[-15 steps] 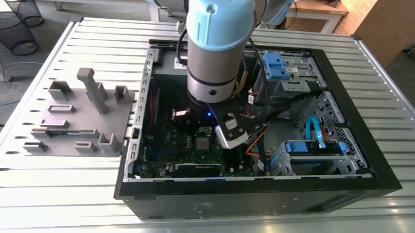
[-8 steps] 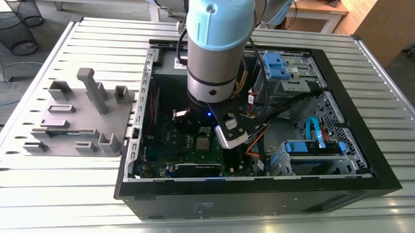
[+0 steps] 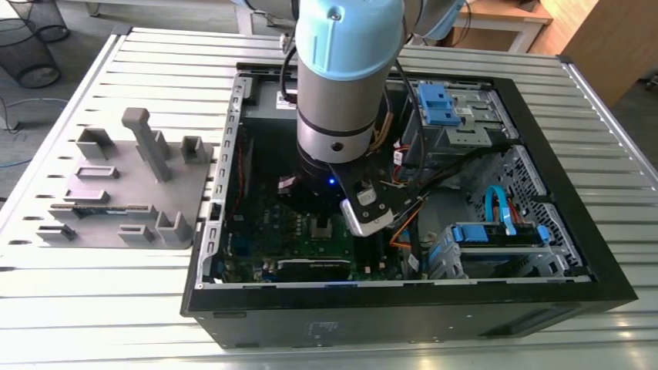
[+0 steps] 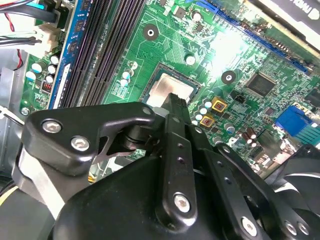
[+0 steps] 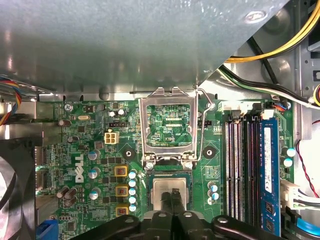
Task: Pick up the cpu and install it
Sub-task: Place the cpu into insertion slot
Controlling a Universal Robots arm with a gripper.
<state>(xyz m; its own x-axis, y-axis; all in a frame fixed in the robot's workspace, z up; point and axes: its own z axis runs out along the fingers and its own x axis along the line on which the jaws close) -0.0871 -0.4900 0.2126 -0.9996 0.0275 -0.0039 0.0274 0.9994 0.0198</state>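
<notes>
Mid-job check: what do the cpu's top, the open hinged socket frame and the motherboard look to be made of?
The cpu: metal lid, dull matte silver, with a soft glare rather than mirror shine. The socket frame: probably thin stamped steel, brighter, with folded edges. The motherboard: green lacquered board, likely fibreglass laminate, though only the colour suggests that.

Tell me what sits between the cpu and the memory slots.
In the first wrist view, a few blue-topped capacitors stand on the green board between the cpu and the black memory slots.
</notes>
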